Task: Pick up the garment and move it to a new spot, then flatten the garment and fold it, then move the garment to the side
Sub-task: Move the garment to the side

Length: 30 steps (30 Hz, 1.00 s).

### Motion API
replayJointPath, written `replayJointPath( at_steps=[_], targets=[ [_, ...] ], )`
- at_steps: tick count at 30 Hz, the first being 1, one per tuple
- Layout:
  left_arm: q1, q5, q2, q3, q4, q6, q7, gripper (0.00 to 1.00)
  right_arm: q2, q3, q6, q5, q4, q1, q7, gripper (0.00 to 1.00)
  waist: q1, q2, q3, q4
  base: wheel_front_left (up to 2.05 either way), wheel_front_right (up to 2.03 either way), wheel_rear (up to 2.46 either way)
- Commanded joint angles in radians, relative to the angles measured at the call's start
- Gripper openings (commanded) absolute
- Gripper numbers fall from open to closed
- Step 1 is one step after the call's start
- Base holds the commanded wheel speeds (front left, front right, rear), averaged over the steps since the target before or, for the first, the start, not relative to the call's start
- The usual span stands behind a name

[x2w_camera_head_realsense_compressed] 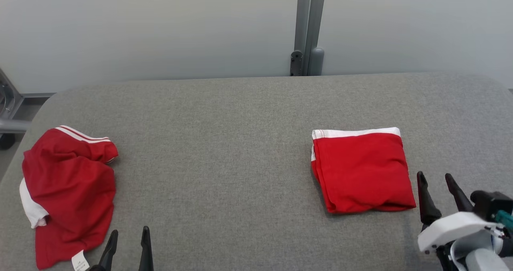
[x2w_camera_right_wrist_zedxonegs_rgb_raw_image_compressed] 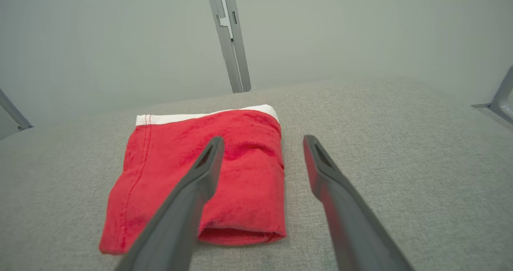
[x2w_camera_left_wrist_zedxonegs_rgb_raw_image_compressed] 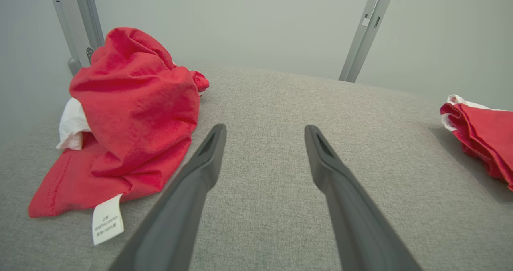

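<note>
A crumpled red garment [x2w_camera_head_realsense_compressed: 68, 191] with white trim and a white label lies in a heap at the table's left side; the left wrist view shows it [x2w_camera_left_wrist_zedxonegs_rgb_raw_image_compressed: 132, 114] as a bunched mound. My left gripper [x2w_camera_head_realsense_compressed: 128, 233] stands open just right of its lower edge, holding nothing, and its open fingers frame bare table in the left wrist view [x2w_camera_left_wrist_zedxonegs_rgb_raw_image_compressed: 264, 132]. A second red garment [x2w_camera_head_realsense_compressed: 360, 168], folded into a neat square with a white band, rests at the right [x2w_camera_right_wrist_zedxonegs_rgb_raw_image_compressed: 204, 170]. My right gripper [x2w_camera_head_realsense_compressed: 435, 178] is open just right of the folded one, empty [x2w_camera_right_wrist_zedxonegs_rgb_raw_image_compressed: 262, 142].
The grey fabric-covered table [x2w_camera_head_realsense_compressed: 224, 142] spreads wide between the two garments. A grey metal post [x2w_camera_head_realsense_compressed: 306, 26] rises behind its far edge against a pale wall. A metal frame [x2w_camera_head_realsense_compressed: 8, 106] stands off the table's left end.
</note>
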Motion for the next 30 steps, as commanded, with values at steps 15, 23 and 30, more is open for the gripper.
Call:
replayJointPath(
  at_steps=[15,23,30],
  targets=[
    [-0.099,-0.022,0.002,-0.058,-0.001,-0.005,0.000,1.00,-0.048,-0.013,0.000,0.090,0.249,-0.336,0.551,1.00,0.0000,-0.0001,0.159,0.039,0.00,0.00,0.00],
    [-0.138,-0.043,0.002,-0.084,0.000,0.003,0.000,1.00,-0.031,-0.018,0.000,0.069,0.373,-0.420,0.542,1.00,0.0000,-0.0001,0.191,0.051,0.00,0.00,0.00],
    [-0.153,-0.036,0.002,-0.070,-0.015,0.006,0.000,1.00,-0.055,0.035,0.000,0.129,0.355,-0.497,0.522,0.00,0.0000,-0.0001,0.239,-0.018,0.00,0.00,0.00]
  ],
)
